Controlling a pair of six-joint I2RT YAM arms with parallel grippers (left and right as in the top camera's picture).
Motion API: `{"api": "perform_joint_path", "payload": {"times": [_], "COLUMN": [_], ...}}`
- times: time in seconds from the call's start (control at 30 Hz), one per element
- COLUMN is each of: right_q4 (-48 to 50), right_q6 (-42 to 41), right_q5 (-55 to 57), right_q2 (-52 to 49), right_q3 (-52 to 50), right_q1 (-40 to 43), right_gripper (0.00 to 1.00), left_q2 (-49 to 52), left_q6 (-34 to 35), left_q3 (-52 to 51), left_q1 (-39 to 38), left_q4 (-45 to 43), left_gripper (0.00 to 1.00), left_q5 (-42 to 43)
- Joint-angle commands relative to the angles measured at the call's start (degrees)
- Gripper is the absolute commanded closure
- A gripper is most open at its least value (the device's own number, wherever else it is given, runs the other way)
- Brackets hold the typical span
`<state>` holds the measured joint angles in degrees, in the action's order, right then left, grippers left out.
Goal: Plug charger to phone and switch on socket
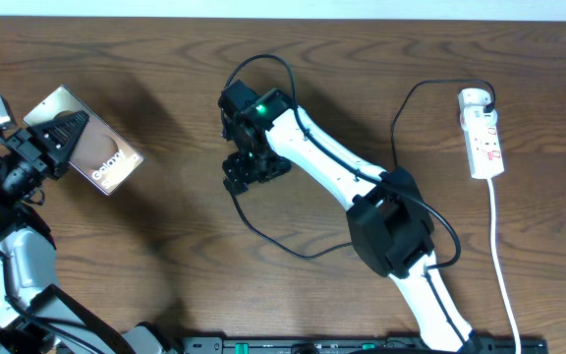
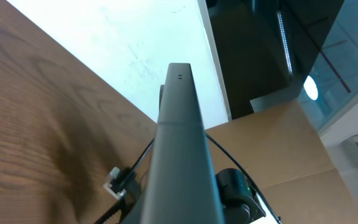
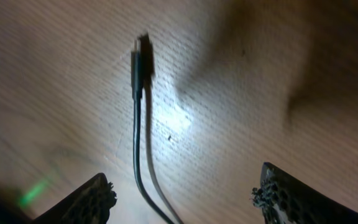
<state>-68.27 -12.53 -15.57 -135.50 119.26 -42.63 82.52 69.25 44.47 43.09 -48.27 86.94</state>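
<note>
The phone (image 1: 96, 152), bronze-faced with white "Galaxy" lettering, is held tilted above the table at the far left, with my left gripper (image 1: 45, 146) shut on its near end. In the left wrist view the phone (image 2: 182, 143) shows edge-on as a dark slab running up the middle. The charger (image 1: 308, 257) is a thin black cable looping across the table's middle. Its plug tip (image 3: 138, 68) lies flat on the wood. My right gripper (image 1: 254, 169) hovers over that tip, open (image 3: 185, 194), with the cable passing between the fingertips (image 3: 95, 199). The white socket (image 1: 484, 138) lies at the far right.
The socket's white cord (image 1: 504, 265) runs down toward the table's front edge at the right. My right arm (image 1: 342, 172) stretches diagonally across the middle of the table. A black rail (image 1: 362, 344) lines the front edge.
</note>
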Motion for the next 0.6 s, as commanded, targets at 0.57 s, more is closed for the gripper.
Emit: {"api": "perform_joint_path", "payload": {"times": [0.57], "right_q4": [5.49], "right_q6": [-0.83], "right_q5": [6.47], "right_q2": [-0.63], "right_q3": [1.27], "right_q1": [-5.73], "right_gripper": [0.28], "left_q2": [-0.59], "left_q6": [0.72], "left_q3": [0.61], "left_q1": [0.28], "left_q4": [-0.74], "left_gripper": [0.92], "left_q5": [1.62]}}
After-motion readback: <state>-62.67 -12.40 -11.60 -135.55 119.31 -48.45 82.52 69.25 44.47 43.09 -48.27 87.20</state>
